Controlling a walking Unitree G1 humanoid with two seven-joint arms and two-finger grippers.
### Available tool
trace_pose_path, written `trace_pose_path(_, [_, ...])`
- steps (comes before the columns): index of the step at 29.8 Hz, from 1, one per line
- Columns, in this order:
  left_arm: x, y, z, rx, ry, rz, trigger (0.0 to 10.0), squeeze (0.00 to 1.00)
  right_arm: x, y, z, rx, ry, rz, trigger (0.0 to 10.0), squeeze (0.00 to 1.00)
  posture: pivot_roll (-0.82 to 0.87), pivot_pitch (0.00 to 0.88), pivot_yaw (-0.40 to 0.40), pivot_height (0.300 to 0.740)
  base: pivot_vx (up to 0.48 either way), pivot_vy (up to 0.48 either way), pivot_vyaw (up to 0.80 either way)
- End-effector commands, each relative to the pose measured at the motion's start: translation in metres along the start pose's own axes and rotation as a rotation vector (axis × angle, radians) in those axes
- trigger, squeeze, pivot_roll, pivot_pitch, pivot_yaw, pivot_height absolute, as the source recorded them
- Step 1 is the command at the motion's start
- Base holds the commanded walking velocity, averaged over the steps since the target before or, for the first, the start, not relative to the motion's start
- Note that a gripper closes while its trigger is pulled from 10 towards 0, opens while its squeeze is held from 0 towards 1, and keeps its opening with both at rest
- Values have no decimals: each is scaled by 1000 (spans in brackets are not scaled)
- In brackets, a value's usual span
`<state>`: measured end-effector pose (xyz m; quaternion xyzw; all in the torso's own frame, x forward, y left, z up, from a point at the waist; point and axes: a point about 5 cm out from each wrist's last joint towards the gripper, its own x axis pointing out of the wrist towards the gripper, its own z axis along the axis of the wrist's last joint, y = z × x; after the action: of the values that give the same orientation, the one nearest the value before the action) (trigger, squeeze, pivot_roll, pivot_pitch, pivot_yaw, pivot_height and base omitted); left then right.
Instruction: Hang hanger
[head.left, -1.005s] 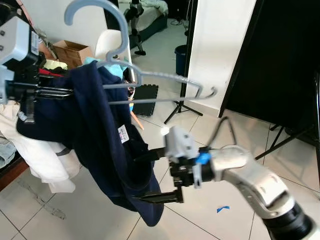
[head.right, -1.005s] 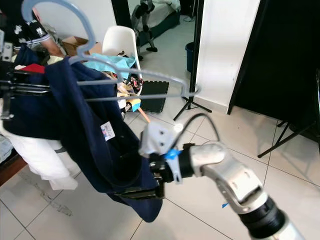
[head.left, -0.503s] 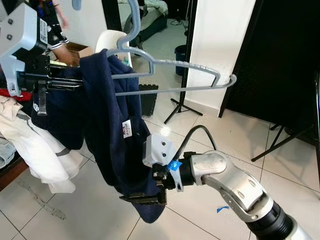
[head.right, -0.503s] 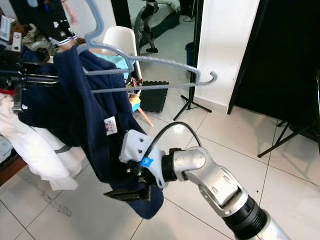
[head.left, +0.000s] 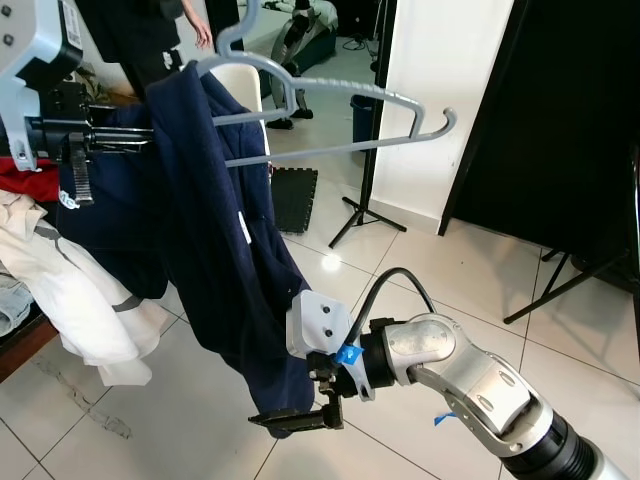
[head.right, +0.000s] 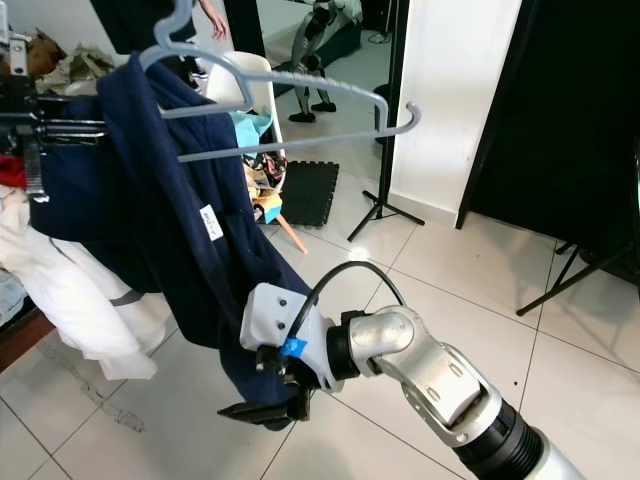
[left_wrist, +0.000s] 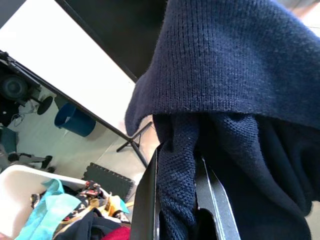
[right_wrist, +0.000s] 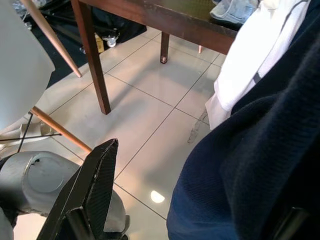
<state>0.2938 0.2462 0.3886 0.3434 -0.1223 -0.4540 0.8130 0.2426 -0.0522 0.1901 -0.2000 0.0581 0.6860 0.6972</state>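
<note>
A grey plastic hanger (head.left: 340, 95) is held high at the left, its hook (head.left: 232, 32) up and its free arm reaching right. A navy knit sweater (head.left: 215, 250) drapes over its near shoulder and hangs to knee height. My left gripper (head.left: 120, 135) is at the upper left, shut on the sweater-covered end of the hanger; the left wrist view shows knit fabric pinched between its fingers (left_wrist: 152, 200). My right gripper (head.left: 290, 405) is low at the sweater's hem, open, with the hem (right_wrist: 250, 190) between its spread fingers (right_wrist: 92, 192).
A person in dark clothes (head.left: 140, 25) stands behind the hanger. A white chair (head.left: 225, 80) piled with clothes, a white garment (head.left: 70, 300), a brown table (right_wrist: 165, 15), a black floor mat (head.left: 295, 195) and tripod legs (head.left: 362, 215) surround the tiled floor. A dark opening (head.left: 560, 120) lies right.
The hanger has risen and its free end tilted up. My right gripper has dropped lower and moved left, down to the sweater's hem. A person has moved further into view behind.
</note>
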Motion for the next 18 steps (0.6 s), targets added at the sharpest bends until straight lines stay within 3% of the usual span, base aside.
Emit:
trace_pose_path(1, [-8, 9, 11, 36, -48, 78, 0, 0, 1, 3, -1, 20, -17, 3, 10000, 0, -14, 134, 54, 740, 0, 0, 0])
trace_pose_path(3, [-8, 9, 11, 36, -48, 78, 0, 0, 1, 3, -1, 20, -17, 3, 10000, 0, -14, 134, 54, 740, 0, 0, 0])
trace_pose_path(4, [-8, 10, 11, 36, -48, 86, 0, 0, 0, 1, 0, 28, -32, -6, 0, 0, -14, 135, 55, 740, 0, 0, 0])
trace_pose_path(7, [-8, 11, 11, 35, -47, 90, 0, 0, -3, 0, 1, 39, -55, -11, 0, 0, -13, 136, 55, 740, 0, 0, 0])
trace_pose_path(12, [-13, 12, 8, 24, -42, 92, 0, 0, -29, -14, 3, 53, -88, -59, 0, 0, -17, 140, 57, 740, 0, 0, 0])
trace_pose_path(14, [-13, 12, 8, 24, -42, 92, 0, 0, -29, -14, 3, 53, -88, -59, 0, 0, -17, 140, 57, 740, 0, 0, 0])
trace_pose_path(16, [-24, 12, 6, -3, -21, 76, 0, 0, -62, -29, -4, 41, -29, -153, 0, 0, -22, 141, 59, 740, 0, 0, 0])
trace_pose_path(17, [-24, 12, 6, -3, -21, 76, 0, 0, -62, -29, -4, 41, -29, -153, 0, 0, -22, 141, 59, 740, 0, 0, 0])
trace_pose_path(18, [-31, 10, 4, -23, -7, 49, 0, 0, -78, -36, -5, 25, 7, -211, 0, 0, -24, 139, 60, 740, 0, 0, 0])
